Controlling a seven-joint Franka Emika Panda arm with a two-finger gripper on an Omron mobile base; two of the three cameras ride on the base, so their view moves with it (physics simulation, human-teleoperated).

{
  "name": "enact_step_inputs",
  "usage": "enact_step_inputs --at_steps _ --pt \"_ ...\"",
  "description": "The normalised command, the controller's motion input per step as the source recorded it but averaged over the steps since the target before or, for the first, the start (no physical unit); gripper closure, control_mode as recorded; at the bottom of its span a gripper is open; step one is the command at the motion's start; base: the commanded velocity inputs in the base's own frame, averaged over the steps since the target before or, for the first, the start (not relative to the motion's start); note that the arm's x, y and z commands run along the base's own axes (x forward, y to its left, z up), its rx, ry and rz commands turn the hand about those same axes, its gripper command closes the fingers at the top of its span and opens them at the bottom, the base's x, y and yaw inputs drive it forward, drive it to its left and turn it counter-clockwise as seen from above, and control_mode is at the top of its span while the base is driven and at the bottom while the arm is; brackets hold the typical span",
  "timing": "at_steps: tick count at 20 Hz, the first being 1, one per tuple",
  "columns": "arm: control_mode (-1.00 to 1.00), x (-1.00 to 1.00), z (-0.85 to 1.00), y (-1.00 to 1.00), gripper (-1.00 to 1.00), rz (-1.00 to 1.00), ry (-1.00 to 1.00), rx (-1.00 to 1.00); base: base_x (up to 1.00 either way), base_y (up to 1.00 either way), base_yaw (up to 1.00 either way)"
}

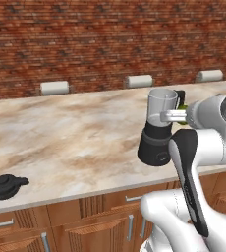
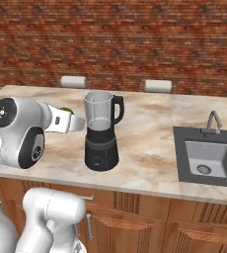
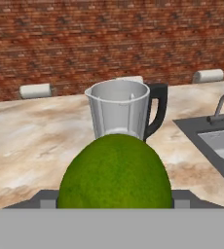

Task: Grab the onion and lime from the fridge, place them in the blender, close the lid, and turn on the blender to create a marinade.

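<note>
The lime (image 3: 115, 172) is held clamped in the gripper (image 3: 115, 202), level with the open jar of the blender (image 2: 101, 133) and just short of it. The lid (image 1: 7, 186) is seen lying apart on the counter (image 1: 75, 133). Dropping, capping and switching on are judged outstanding; no onion is visible in the jar.

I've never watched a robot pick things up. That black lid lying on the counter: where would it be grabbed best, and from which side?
Probably by the raised knob in the middle of the lid, coming straight down from above. It lies flat on the counter, so its thin rim offers little to pinch, while the knob stands up between two fingers.
</note>
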Motion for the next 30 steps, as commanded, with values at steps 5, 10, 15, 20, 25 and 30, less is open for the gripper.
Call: enact_step_inputs --at_steps 5,10,15,20,25,30 --pt "-1.00 0.17 1.00 -0.44 1.00 0.01 0.00 0.02 0.00 0.00 0.00" --pt "-1.00 0.88 0.60 -0.14 1.00 0.00 0.18 0.02 0.00 0.00 0.00" --pt "-1.00 0.90 -0.07 0.00 1.00 0.00 0.27 0.00 0.00 0.00 0.00" --pt "-1.00 0.73 -0.51 0.00 1.00 0.00 0.11 0.00 0.00 0.00 0.00" --pt "-1.00 0.60 -0.68 0.00 1.00 0.00 0.11 0.00 0.00 0.00 0.00" --pt "-1.00 0.12 -0.94 0.00 1.00 0.00 0.05 0.00 0.00 0.00 0.00"
